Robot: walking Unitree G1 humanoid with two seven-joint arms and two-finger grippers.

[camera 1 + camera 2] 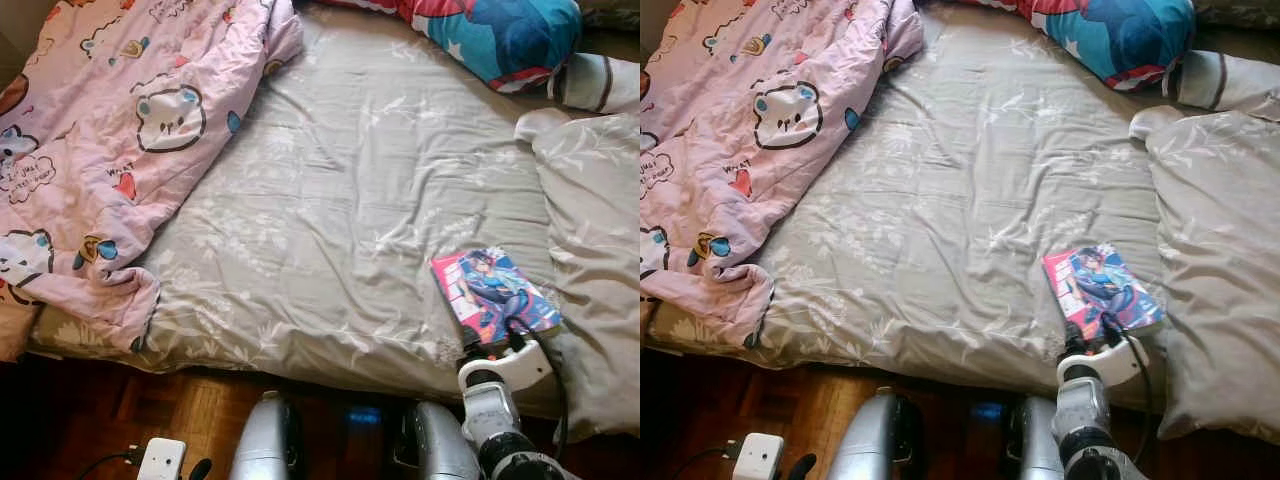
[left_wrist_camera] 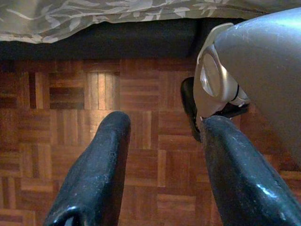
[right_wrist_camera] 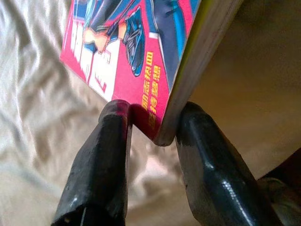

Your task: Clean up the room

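Observation:
A comic book (image 1: 492, 290) with a pink and blue cover lies on the grey floral bed sheet (image 1: 330, 200), close to the bed's front edge on the right. My right gripper (image 1: 500, 345) reaches up from below that edge to the book's near corner. In the right wrist view the comic book (image 3: 141, 47) has its corner between my two fingers, one finger (image 3: 106, 155) on the cover and the other against the underside, so the right gripper (image 3: 153, 122) is shut on it. My left gripper (image 2: 162, 136) hangs open over the parquet floor (image 2: 70, 94).
A pink cartoon blanket (image 1: 120, 130) is heaped over the bed's left side. A grey pillow (image 1: 590, 250) lies right of the book, and a blue patterned pillow (image 1: 500, 35) at the back. A white charger (image 1: 160, 458) sits on the floor by my legs (image 1: 265, 440).

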